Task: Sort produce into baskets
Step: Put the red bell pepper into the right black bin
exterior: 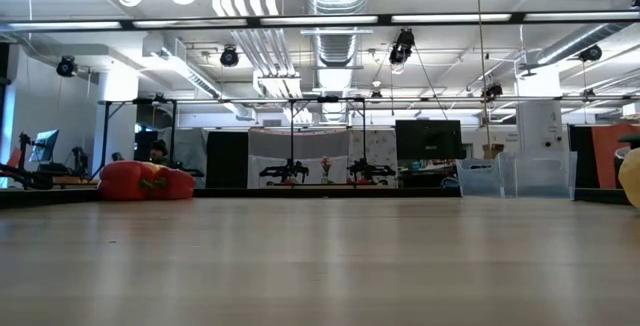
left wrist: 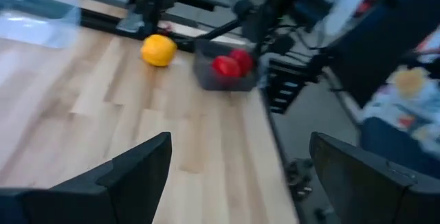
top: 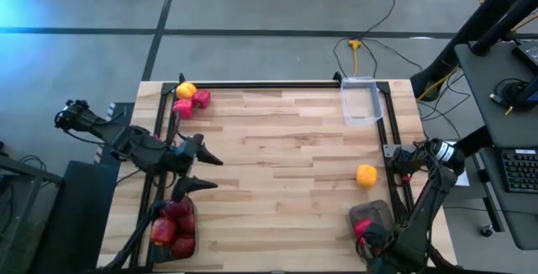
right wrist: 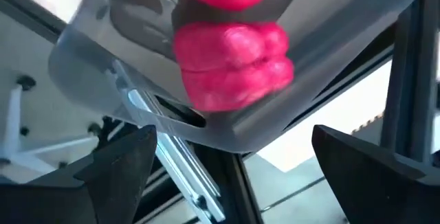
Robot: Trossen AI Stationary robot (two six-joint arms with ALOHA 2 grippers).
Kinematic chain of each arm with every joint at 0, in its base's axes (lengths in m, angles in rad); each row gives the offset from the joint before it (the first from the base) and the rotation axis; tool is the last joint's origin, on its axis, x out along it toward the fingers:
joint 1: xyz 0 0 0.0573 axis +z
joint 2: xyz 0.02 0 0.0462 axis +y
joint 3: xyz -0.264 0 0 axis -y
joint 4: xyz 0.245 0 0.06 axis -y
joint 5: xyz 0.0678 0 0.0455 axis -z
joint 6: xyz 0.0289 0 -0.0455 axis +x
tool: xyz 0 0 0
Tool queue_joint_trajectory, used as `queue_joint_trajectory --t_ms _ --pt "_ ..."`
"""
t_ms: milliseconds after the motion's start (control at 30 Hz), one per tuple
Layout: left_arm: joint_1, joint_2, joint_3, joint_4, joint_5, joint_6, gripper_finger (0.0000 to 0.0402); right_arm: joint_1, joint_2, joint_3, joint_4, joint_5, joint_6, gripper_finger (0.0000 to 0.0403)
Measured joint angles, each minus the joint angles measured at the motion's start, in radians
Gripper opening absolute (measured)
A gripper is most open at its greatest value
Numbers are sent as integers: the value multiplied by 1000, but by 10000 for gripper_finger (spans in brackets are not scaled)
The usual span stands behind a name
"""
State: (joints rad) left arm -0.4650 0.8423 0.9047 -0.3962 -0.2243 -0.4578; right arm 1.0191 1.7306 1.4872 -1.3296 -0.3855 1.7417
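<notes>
My left gripper [top: 208, 171] [left wrist: 237, 176] stands open over the table's left side, with nothing between its fingers. Just near of it, a dark basket [top: 172, 228] holds several dark red apples. My right gripper [top: 374, 239] [right wrist: 240, 176] is open above the dark basket [top: 371, 218] [right wrist: 137, 66] at the near right. In that basket lie pink peppers [right wrist: 234, 62] [left wrist: 227, 66], clear of the fingers. A yellow fruit [top: 366, 175] [left wrist: 159, 50] rests on the table beyond that basket. Another yellow fruit [top: 187, 91] and two red peppers [top: 193, 103] [exterior: 145, 181] lie at the far left corner.
A clear basket [top: 361, 102] [exterior: 500, 176] [left wrist: 34, 18] stands at the far right corner. A black frame rail [top: 269, 85] runs along the table's far edge and down both sides. The middle of the wooden table [top: 286, 165] is bare.
</notes>
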Motion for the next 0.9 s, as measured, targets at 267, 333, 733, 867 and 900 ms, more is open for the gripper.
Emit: queue_joint_trajectory --t_ms 267,333,733,867,900 --pt "3 -77 0 -96 -35 -140 327 -167 -117 41 -47 191 -150 381" --pt "11 -89 0 -186 -78 -136 327 -241 -159 51 -44 317 -190 381" --pt "415 -78 31 -551 -330 -56 327 -740 -249 64 238 748 -710 382" --pt "605 -27 17 -515 -313 62 327 -866 -241 73 398 743 -907 382" --pt "658 -9 17 -512 -298 79 327 -893 -241 78 447 733 -965 382"
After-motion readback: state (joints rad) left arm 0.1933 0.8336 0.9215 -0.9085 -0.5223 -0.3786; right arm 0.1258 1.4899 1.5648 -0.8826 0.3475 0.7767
